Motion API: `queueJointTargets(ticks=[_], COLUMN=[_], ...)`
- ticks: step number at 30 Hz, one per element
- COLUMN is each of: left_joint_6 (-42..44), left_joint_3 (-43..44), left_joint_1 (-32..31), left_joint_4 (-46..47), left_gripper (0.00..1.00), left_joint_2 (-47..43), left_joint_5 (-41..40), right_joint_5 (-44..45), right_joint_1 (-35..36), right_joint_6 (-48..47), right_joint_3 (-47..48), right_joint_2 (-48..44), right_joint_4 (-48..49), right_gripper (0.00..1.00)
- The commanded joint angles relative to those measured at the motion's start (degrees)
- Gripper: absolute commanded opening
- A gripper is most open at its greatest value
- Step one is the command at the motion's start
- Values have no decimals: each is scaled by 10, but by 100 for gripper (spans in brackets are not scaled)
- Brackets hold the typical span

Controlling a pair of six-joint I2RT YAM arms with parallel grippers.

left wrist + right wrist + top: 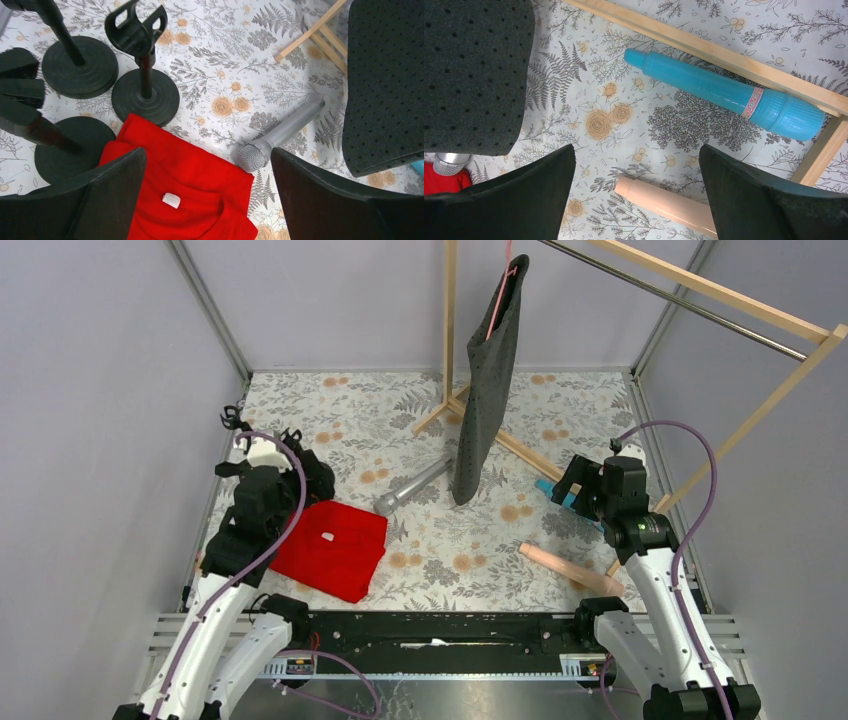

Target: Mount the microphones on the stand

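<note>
Logging progress: nothing attached yet, by my reading; all three mics remain to be seated.

- Worktop [450, 550]: carries every task item, all loose.
- Rack [704, 47] and hanging grey cloth [474, 70]: ahead of right tool, cloth off to its left. Not task items.
- Red shirt [185, 185]: directly under left tool.
- Stands [145, 97]: three, black, grouped ahead-left of left tool. The one clip [135, 30] seen whole is empty; other tops cut off.
- Blue mic [724, 95]: lying flat ahead of right tool, toward its right finger, along rack foot.
- Pink mic [664, 202]: flat, under right tool's gap, partly hidden.
- Silver mic [280, 132]: flat, ahead-right of left tool, head at shirt edge.
- Left tool [207, 155]: spread wide, holding nothing.
- Right tool [636, 150]: same.
</note>
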Motion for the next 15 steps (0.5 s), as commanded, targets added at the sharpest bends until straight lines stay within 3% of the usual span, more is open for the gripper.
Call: queueJointTargets(ticks=[1,8,15], left_joint_6=[-6,-45,-61], left_joint_3=[-3,16,16], left_joint_1=[1,1,1], left_joint_4=[25,15,93], left_gripper=[99,99,99], left_joint_2=[-16,5,38], left_joint_5=[-40,-118,-152], right_joint_5=[11,3,2], right_joint_1=[0,-1,-1], right_joint_6=[4,3,3], right_joint_3=[2,-1,-2], right_joint_2=[-3,4,-9], right_joint_4=[7,13,12], right_gripper=[100,100,100])
